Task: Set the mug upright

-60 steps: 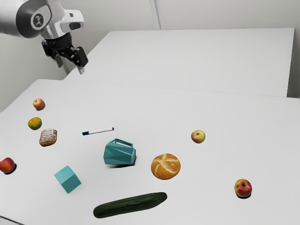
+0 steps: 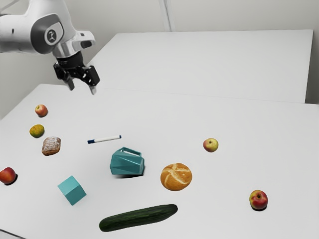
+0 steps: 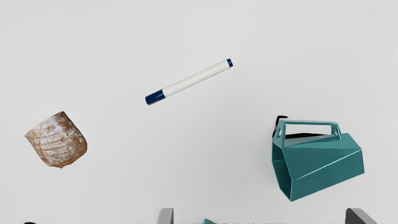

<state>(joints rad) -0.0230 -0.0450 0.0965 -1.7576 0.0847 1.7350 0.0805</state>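
Nearest of these, the cucumber (image 2: 138, 217) is laid across the table (image 2: 214, 214). Beyond it the mug (image 2: 127, 163) is seen on its side, its mouth turned toward the loaf (image 2: 51, 146); uprightness is not reached, so a grasp, a tilt onto the base and a release are left. Past the pen (image 2: 104, 139), the claw (image 2: 82, 89) is held high, spread wide, nothing gripped.

No readable words, numbers or brand names. Exterior view: round badge (image 2: 52, 36) on dark grey joint cover of robot arm (image 2: 12, 27), near exterior view's upper left corner. Small symbol inside badge, too small to make out; cannot tell whether letter or emblem.
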